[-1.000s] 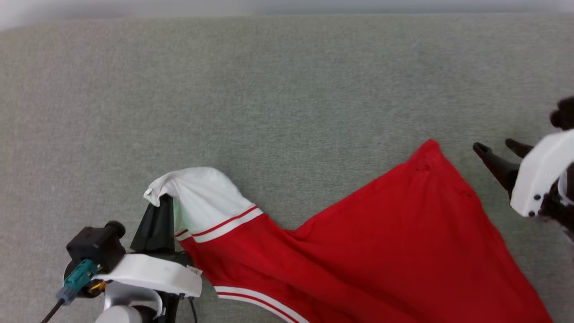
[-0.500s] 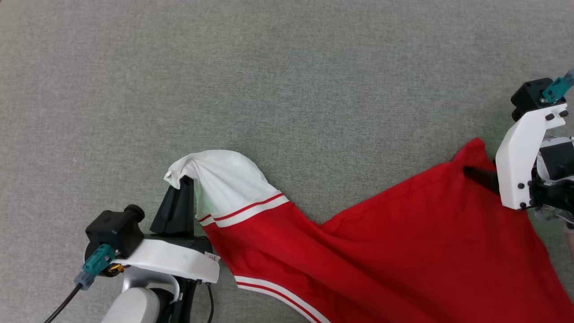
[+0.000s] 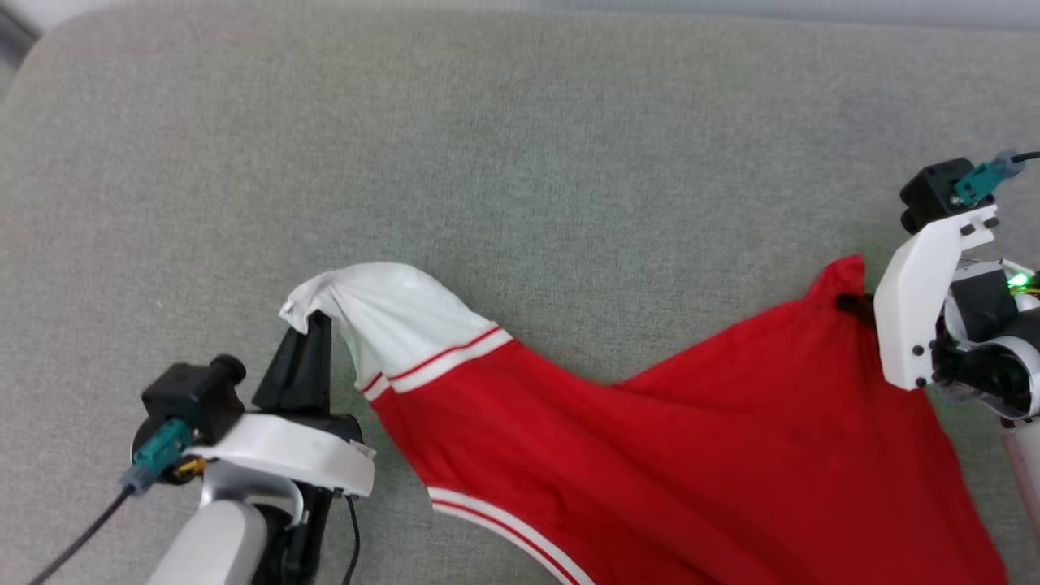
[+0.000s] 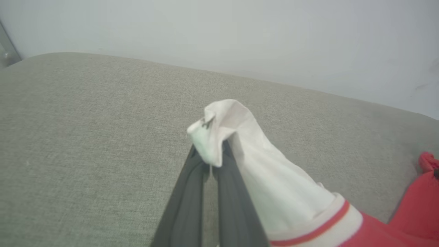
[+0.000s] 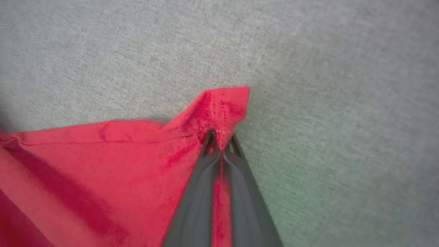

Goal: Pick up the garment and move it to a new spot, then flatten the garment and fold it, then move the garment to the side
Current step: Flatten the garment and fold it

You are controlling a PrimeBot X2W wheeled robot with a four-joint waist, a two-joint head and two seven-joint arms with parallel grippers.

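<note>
The garment, a red jersey with a white sleeve and red-and-white striped trim, is stretched across the grey cushion between my two grippers. My left gripper at the lower left is shut on the white sleeve's end, holding it up off the surface. My right gripper at the right is shut on a red corner of the garment, with the fabric pinched between its fingertips. The garment's lower part runs out of the head view's bottom edge. No lettering shows.
The grey cushion spreads wide beyond the garment, with its rounded far-left corner and a pale wall behind its far edge. A black cable trails from my left wrist.
My right gripper has moved in from the right onto the garment's red corner and shut on it. My left gripper keeps its hold on the sleeve. The head camera has shifted.
</note>
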